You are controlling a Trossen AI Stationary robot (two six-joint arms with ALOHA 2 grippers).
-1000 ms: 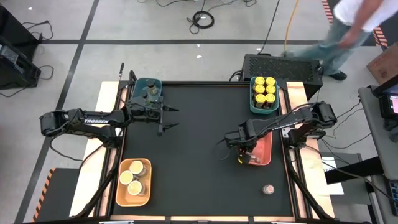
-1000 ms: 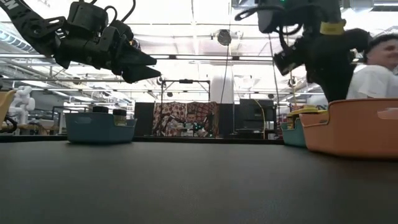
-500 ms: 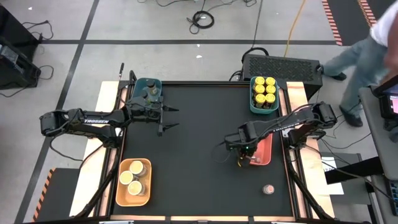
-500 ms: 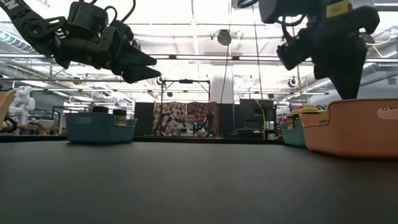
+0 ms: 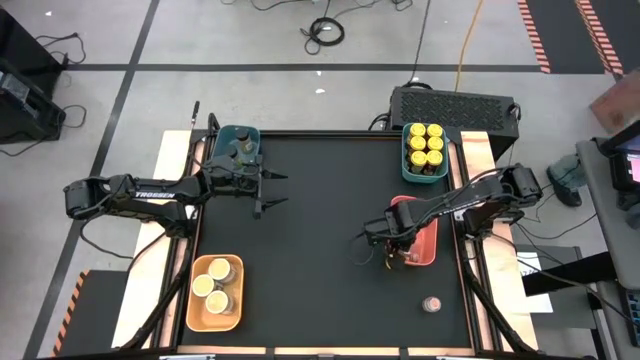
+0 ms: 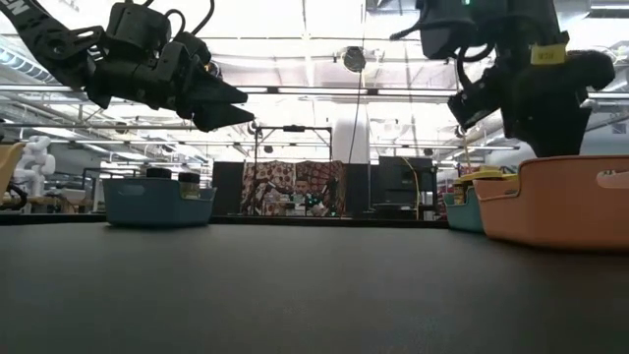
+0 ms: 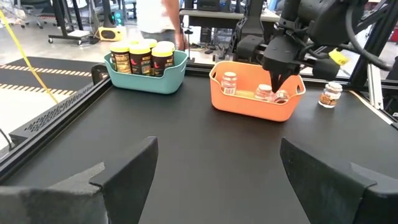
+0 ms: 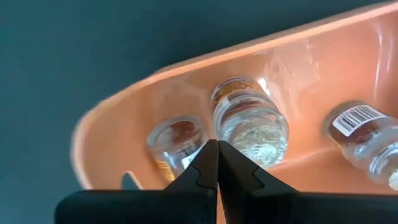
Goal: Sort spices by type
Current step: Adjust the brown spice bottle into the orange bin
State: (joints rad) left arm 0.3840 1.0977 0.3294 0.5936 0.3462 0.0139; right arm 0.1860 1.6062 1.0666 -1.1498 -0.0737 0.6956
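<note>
My right gripper (image 5: 399,256) is shut, pointing down into the salmon tray (image 5: 427,240), its tips (image 8: 217,148) above the gap between two tiny clear jars (image 8: 176,138) (image 8: 252,121). A third jar (image 8: 367,137) stands beside them. One more tiny jar (image 5: 432,303) stands alone on the mat near the table's near right corner. My left gripper (image 5: 272,190) hangs open and empty in the air beside the blue tray of dark-lidded jars (image 5: 237,146). Yellow-lidded jars fill the teal tray (image 5: 424,148). Tan-lidded jars sit in the orange tray (image 5: 215,290).
The four trays stand near the edges of the black mat, whose middle (image 5: 320,240) is bare. In the low view the salmon tray's wall (image 6: 580,206) hides my right fingertips. A black box (image 5: 455,103) sits beyond the far edge.
My right gripper has drifted a little toward the table's right and near edges over the salmon tray, staying shut. A person beyond the table's far right corner has walked mostly out of the high view.
</note>
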